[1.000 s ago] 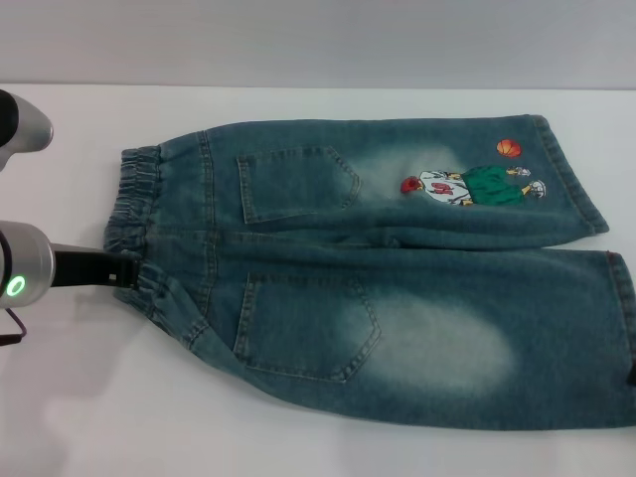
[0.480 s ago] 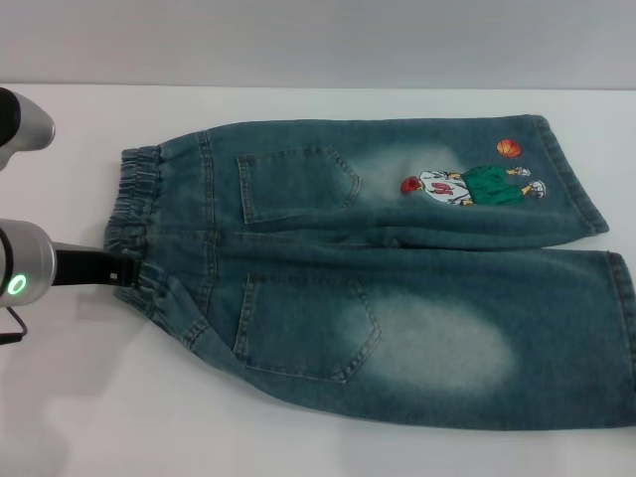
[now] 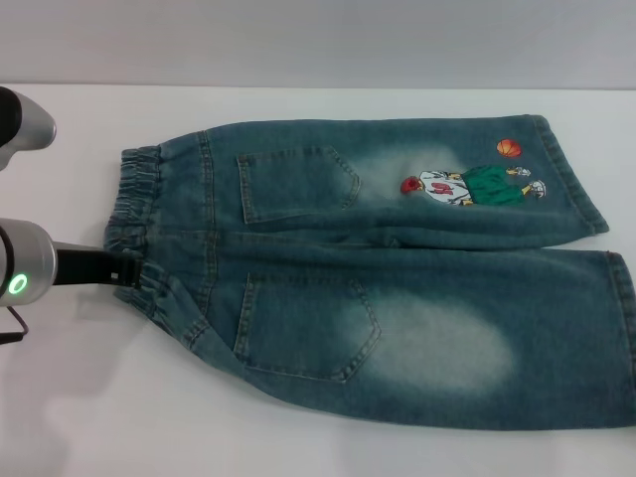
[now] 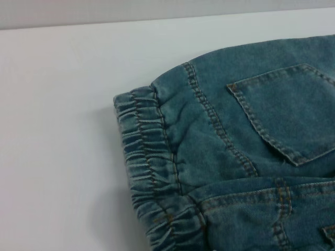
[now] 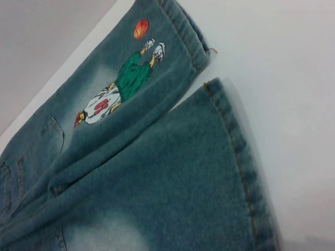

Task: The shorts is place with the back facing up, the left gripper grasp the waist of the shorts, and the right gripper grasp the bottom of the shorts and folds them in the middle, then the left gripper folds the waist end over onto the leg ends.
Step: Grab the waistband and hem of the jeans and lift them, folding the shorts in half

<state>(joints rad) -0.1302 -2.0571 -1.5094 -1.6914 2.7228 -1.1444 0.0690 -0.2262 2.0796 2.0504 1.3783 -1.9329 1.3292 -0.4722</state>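
Currently I see shorts (image 3: 397, 268) flat on table (image 3: 79, 397), back up, waist (image 3: 139, 214) at left. Left gripper (image 3: 124, 273) touches near waist corner; finger state — cannot tell. Right gripper out of view.

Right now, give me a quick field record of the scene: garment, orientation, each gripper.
garment: shorts, spread flat, unfolded, on a white table
side up: back, two pockets showing
waist of the shorts: toward the robot's left
leg ends: toward the robot's right
print: cartoon figure and orange ball on the far leg
left gripper: at the near part of the waistband, fingertips hidden at the fabric
right gripper: not in view
fold: not started
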